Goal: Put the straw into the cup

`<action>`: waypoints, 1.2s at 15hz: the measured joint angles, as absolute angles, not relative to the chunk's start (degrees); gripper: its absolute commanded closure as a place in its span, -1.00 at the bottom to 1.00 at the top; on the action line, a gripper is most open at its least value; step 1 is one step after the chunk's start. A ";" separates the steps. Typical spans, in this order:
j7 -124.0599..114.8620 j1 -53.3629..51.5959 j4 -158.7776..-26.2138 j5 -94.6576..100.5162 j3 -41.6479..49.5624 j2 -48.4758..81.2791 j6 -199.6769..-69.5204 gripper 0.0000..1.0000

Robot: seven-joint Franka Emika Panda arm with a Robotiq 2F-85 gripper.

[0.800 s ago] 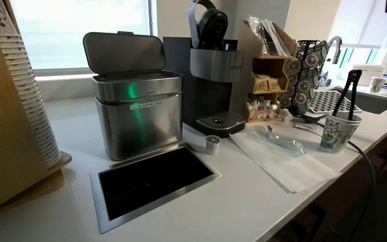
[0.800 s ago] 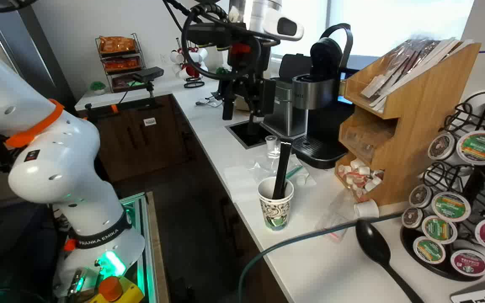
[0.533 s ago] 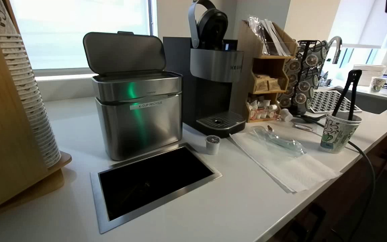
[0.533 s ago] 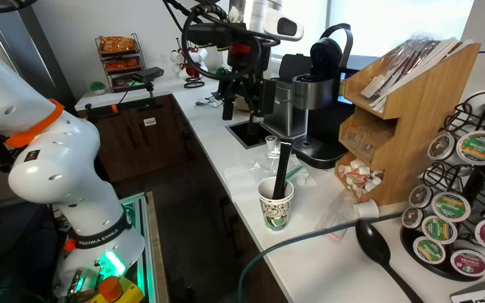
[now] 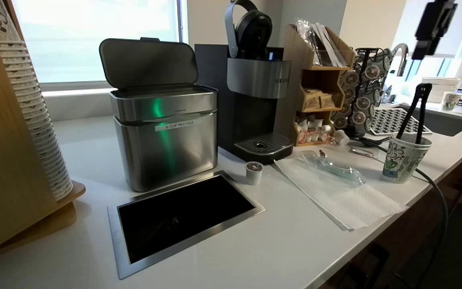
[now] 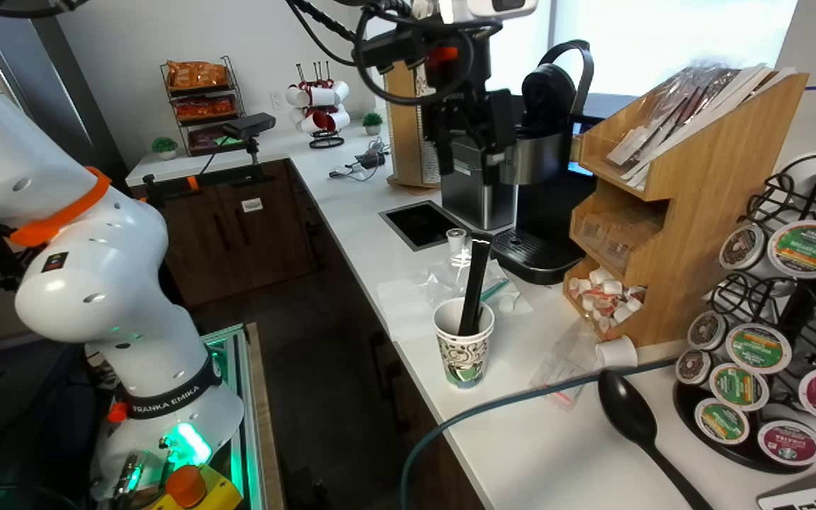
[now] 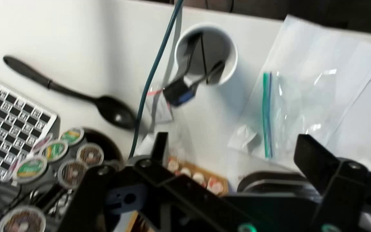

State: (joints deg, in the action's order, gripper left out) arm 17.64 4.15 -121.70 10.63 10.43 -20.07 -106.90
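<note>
Black two-fingered hand [image 7: 232, 141] gapes empty: best pinch one slim white probable straw [image 6: 705, 127] from tan wooden rack [image 6: 723, 227], well clear of black tongs [image 6: 475, 283] in swirl-printed paper cup [image 6: 465, 354].

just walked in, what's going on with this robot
A robot arm holds its open gripper above the counter, with nothing visible in its grip. A paper cup, probably meant for the straw, stands near the counter's edge with black tongs leaning in it. I see no straw in it.
</note>
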 measured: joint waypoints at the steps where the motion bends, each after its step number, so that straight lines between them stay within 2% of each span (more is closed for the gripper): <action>1: 15.54 3.87 -119.93 10.62 9.30 -18.62 -110.51 -1.00; 8: -3.14 4.33 -102.64 16.88 4.54 -3.34 -128.26 -1.00; 10: -6.60 4.71 -99.09 19.10 4.66 -0.38 -129.25 -1.00; 14: -6.42 4.68 -99.05 19.06 4.56 -0.38 -129.24 -1.00; 18: -15.87 4.85 -98.91 18.98 5.09 0.85 -129.27 -1.00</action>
